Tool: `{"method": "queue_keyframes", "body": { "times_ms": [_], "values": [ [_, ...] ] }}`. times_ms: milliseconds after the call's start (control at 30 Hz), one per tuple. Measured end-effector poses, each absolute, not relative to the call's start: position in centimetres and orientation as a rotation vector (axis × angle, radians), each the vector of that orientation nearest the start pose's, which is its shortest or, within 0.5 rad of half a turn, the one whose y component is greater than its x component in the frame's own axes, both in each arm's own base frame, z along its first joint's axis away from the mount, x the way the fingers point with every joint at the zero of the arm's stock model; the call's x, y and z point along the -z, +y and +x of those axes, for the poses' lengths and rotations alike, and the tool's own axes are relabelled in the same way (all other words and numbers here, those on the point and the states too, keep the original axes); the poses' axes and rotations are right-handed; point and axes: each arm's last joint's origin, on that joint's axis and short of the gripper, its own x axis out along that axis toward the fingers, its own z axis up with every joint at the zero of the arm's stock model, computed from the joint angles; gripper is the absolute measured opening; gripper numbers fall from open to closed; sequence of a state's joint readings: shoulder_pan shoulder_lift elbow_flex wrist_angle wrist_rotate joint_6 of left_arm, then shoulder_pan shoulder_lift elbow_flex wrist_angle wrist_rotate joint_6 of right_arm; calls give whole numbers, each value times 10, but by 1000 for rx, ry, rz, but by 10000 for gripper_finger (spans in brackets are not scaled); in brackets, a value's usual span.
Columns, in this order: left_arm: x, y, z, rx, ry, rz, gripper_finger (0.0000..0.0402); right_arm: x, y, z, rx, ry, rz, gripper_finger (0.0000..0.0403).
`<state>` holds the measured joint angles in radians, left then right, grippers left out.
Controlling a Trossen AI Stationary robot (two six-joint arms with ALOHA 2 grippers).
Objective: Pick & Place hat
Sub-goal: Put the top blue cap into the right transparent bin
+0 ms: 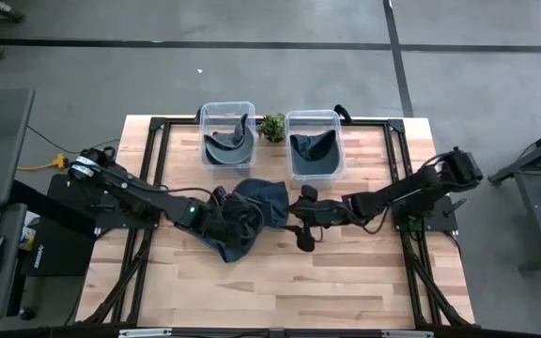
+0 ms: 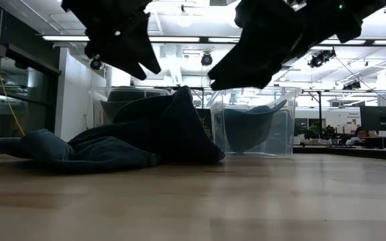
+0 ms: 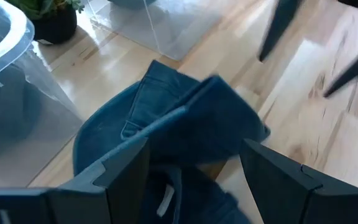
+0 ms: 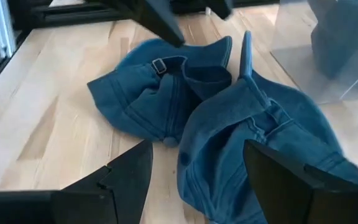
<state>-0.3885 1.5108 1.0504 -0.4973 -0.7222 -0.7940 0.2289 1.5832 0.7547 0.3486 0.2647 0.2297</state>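
Two blue hats lie in a heap on the wooden table (image 1: pixel 346 282), about midway between its left and right edges and just in front of two clear bins. The left hat (image 1: pixel 231 230) sits crumpled nearer the left arm; the right hat (image 1: pixel 263 199) overlaps it and rises to a peak in the low view. The front half of the table is bare wood, and there is free wood on both sides of the heap.

The left gripper (image 1: pixel 216 218) hangs over the left hat with its fingers apart, holding nothing; in its wrist view blue cloth shows between the fingers. The right gripper (image 1: pixel 301 218) is just beside the right hat's edge, fingers spread wide and empty, above the wood.

The left bin (image 1: pixel 227 134) holds a grey-blue hat (image 1: pixel 229 145) propped against its wall. The right bin (image 1: pixel 314 143) holds another dark hat (image 1: pixel 312 145). A small potted plant (image 1: pixel 272 127) stands between the bins at the table's back edge.
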Motion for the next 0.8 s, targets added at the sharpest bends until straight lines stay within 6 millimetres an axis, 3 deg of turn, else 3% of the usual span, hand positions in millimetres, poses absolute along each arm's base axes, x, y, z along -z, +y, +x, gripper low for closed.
{"method": "queue_keyframes", "body": {
  "times_ms": [367,800],
  "values": [
    [-239,-115,278,-565,615,-173,247,-166,62,322,145,438,191,246],
    [-238,-114,277,-573,624,-168,247,-146,52,334,138,420,269,246]
  ]
}}
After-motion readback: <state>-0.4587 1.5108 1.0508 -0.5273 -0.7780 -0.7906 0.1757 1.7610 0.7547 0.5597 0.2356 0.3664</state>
